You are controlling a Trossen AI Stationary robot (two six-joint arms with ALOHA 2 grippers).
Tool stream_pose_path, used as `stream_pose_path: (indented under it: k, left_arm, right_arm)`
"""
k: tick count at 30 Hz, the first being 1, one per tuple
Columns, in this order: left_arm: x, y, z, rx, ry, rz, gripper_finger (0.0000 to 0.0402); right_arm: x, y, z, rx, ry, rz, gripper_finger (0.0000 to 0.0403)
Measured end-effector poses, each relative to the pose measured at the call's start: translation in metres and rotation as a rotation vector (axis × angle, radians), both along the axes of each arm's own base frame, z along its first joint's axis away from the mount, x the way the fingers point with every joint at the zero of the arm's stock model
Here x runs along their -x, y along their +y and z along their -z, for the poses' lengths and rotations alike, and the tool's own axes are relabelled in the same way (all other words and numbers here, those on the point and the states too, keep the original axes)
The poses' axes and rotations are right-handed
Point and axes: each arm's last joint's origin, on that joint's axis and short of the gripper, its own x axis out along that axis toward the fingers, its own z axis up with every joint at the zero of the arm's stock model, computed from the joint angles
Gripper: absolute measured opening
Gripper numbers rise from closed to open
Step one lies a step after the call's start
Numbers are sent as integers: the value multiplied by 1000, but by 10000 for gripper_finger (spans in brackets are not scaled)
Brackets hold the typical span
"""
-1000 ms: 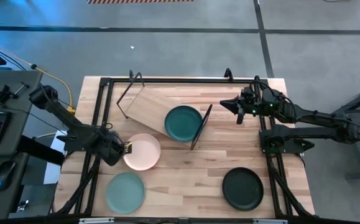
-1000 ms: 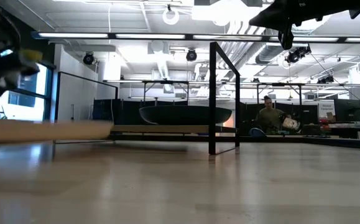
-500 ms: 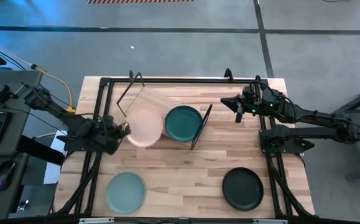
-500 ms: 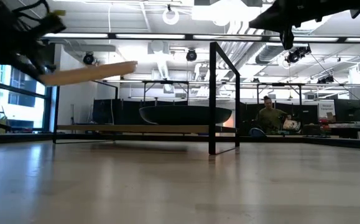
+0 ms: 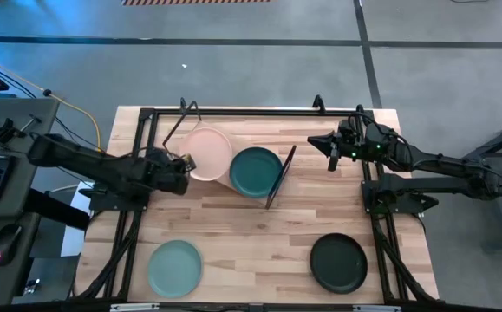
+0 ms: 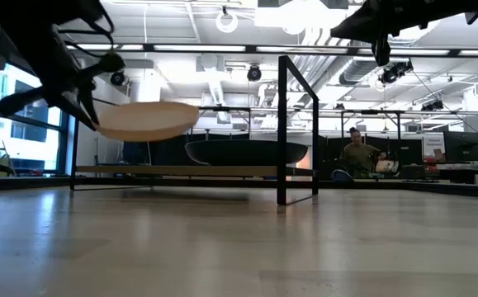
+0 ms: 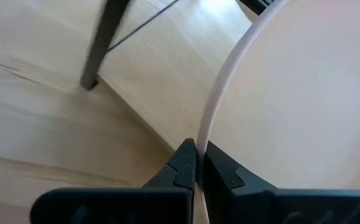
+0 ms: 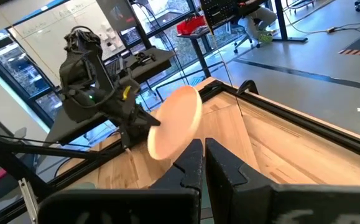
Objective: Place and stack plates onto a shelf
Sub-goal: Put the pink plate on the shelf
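Left tool (image 7: 198,163) clamped on pink-cream plate (image 5: 209,154) rim, above shelf (image 5: 220,139).

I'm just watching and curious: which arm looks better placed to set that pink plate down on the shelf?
The left. Its left gripper already pinches the pink plate by the rim, held above the shelf beside the teal plate. The right gripper waits off the shelf's far end, holding nothing.

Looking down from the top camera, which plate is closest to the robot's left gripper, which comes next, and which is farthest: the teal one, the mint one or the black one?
From the left gripper, which grips the pink plate:
1. Teal plate, on the shelf, just past the pink one.
2. Mint plate, at the table's front left.
3. Black plate, at the front right, farthest.
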Motion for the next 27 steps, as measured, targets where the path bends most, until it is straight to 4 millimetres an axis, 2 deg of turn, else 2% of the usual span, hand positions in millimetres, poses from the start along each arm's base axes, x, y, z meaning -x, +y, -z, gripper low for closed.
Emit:
stream_pose_path:
  k: [11, 18, 27]
  left_arm:
    - [-19, 21, 20, 19, 75, -124, 1]
    - [-30, 29, 22, 29, 76, -61, 3]
    - [-28, 34, 21, 16, 110, -46, 29]
  right_arm:
    - [0, 0, 1, 3, 7, -1, 0]
    - [0, 0, 1, 3, 7, -1, 0]
    - [0, 0, 1, 3, 9, -2, 0]
